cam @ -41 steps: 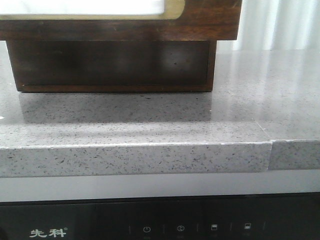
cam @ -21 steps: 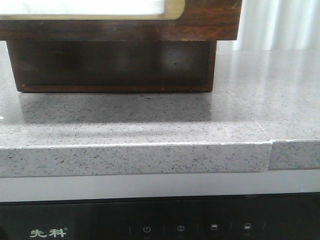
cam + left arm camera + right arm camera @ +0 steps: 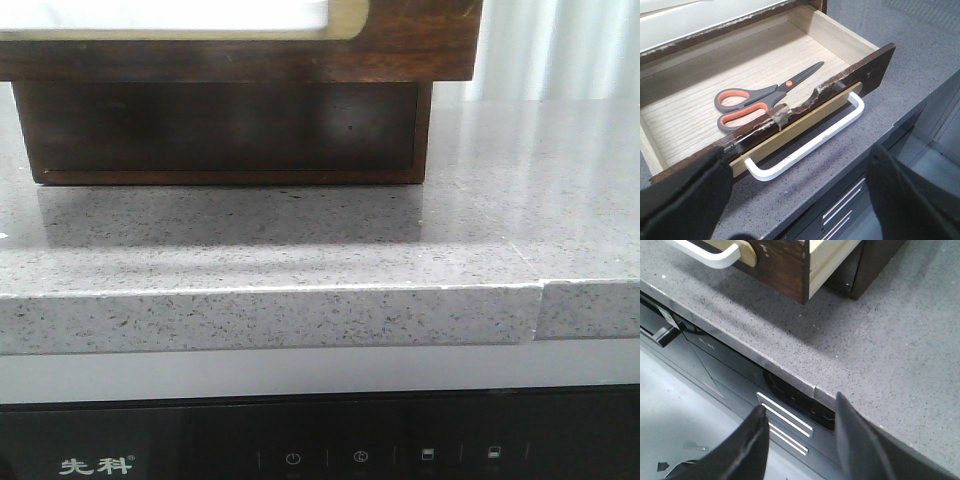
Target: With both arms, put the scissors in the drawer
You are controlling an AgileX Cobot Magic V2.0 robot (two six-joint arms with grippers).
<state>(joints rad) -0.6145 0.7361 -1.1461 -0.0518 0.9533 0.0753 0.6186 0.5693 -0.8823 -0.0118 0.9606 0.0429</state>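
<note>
The scissors, with grey handles and orange linings, lie flat on the light wood floor inside the open drawer. The drawer front carries a white handle on a tan strip. My left gripper is open and empty, hanging over the counter just in front of the handle and touching nothing. My right gripper is open and empty over the counter's front edge, off to the side of the drawer's corner. In the front view only the drawer front with its white panel shows; no gripper is in it.
The drawer sits in a dark wood cabinet on a grey speckled counter. Below the counter edge is a black appliance panel and grey cabinet fronts with metal strips. A white curtain hangs at the back right.
</note>
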